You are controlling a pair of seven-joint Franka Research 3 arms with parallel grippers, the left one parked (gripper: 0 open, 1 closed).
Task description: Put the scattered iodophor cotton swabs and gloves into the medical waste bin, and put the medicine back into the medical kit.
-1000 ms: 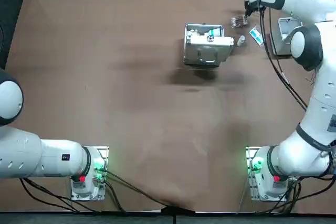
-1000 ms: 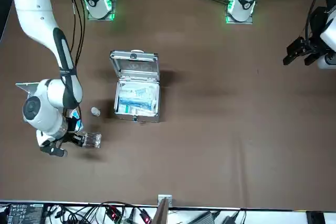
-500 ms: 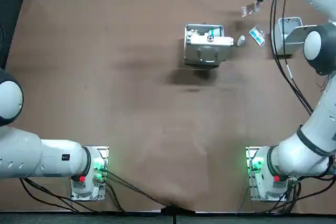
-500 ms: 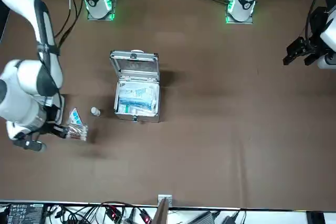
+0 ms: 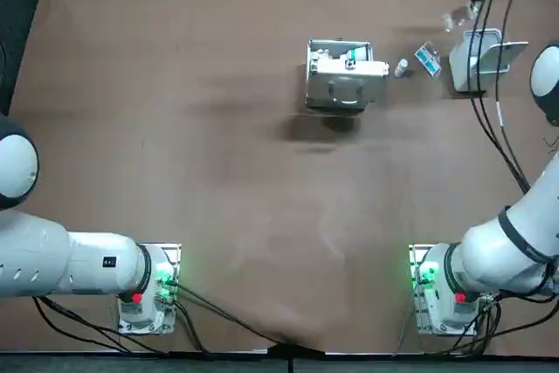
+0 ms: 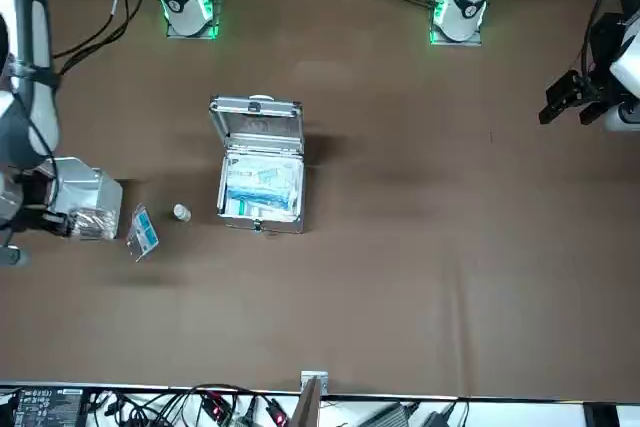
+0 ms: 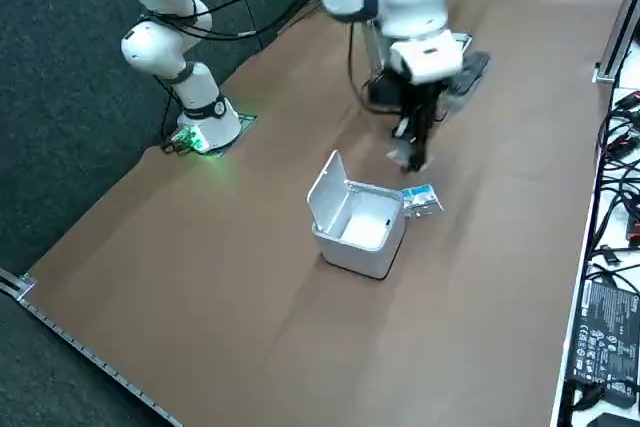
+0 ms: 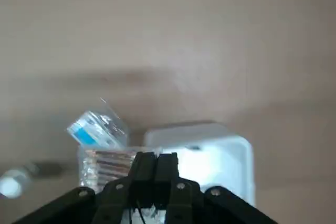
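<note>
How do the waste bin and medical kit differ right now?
The waste bin is plain white and looks empty inside; the medical kit is silver metal and holds packets. The right gripper, shut on the swab packet, hangs beside the bin, not the kit. Both have lids open.

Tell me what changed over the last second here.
The right gripper, shut on the swab pack, carried it away from the kit and across toward the bin; it now hangs close by the bin. The kit, vial, blue packet and bin stayed put.
</note>
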